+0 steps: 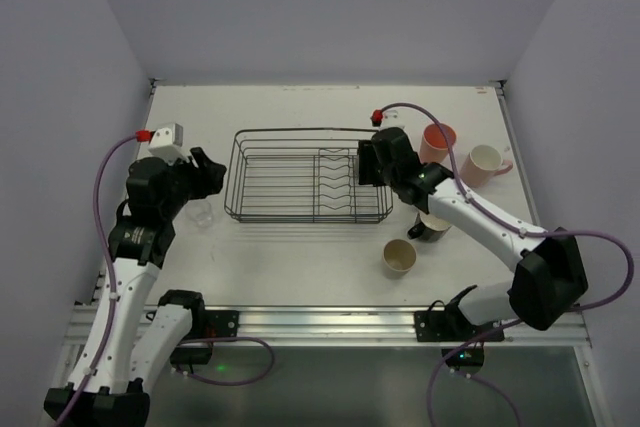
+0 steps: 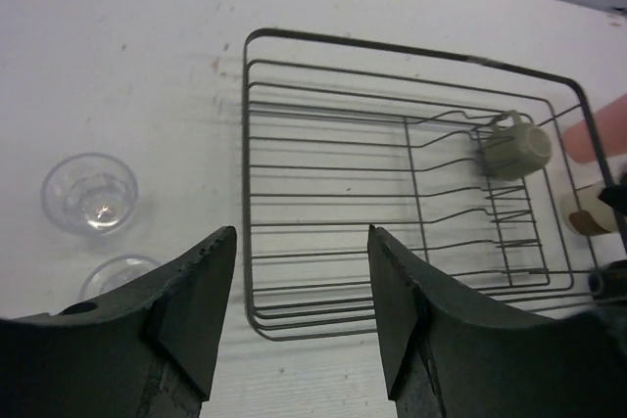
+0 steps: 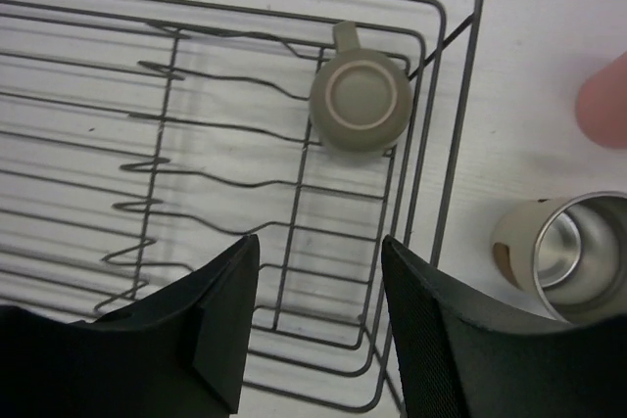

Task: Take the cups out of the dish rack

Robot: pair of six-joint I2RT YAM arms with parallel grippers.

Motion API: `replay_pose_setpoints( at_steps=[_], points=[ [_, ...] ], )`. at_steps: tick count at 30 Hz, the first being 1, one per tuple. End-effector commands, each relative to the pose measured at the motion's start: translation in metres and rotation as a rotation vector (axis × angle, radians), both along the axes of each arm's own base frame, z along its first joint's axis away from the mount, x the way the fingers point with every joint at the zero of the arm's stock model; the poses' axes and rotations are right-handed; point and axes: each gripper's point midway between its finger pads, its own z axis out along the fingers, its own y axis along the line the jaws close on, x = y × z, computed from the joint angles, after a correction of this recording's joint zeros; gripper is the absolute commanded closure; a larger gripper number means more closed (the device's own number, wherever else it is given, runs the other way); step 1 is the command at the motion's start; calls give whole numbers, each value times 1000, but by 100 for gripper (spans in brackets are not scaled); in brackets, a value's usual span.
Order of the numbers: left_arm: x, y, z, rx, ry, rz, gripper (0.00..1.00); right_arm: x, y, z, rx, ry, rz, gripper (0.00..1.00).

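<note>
The dark wire dish rack (image 1: 290, 209) sits mid-table. One small grey-olive cup (image 3: 361, 105) stands upside down in its corner by the wavy dividers, also seen from the left wrist as the grey-olive cup (image 2: 514, 144); from above my right arm hides it. My right gripper (image 3: 318, 247) hovers open over that end of the rack (image 3: 446, 95), nothing between its fingers. My left gripper (image 2: 302, 242) is open and empty off the rack's left end (image 2: 247, 193), near a clear glass (image 2: 90, 191). From above, the left gripper (image 1: 213, 173) and right gripper (image 1: 366, 163) flank the rack.
Right of the rack on the table stand a coral tumbler (image 1: 438, 142), a pale pink mug (image 1: 485, 165), a tan cup (image 1: 399, 257) and a mug (image 1: 432, 228) partly under my right arm. A cream cup with a metal inside (image 3: 568, 252) is near the rack. A second glass rim (image 2: 118, 271) shows by my left finger.
</note>
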Motion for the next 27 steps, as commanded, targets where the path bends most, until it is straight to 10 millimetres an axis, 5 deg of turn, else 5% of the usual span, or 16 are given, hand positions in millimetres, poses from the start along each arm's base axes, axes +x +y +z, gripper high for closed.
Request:
replay_pose_setpoints(
  at_steps=[1, 6, 11, 16, 27],
  points=[
    [-4, -29, 28, -20, -145, -187, 39, 27, -21, 6, -193, -16, -9, 45],
    [-20, -60, 59, -19, -291, -323, 35, 53, -14, 3, -308, -18, 160, 43],
    [-34, -89, 62, -45, -372, -467, 32, 66, -6, -7, -320, 0, 277, 34],
    [-43, -92, 57, 1, -369, -481, 31, 86, -16, -17, -385, 3, 274, 26],
    [-41, -85, 42, 32, -323, -430, 31, 97, -6, -53, -406, 78, 346, 28]
  ],
)
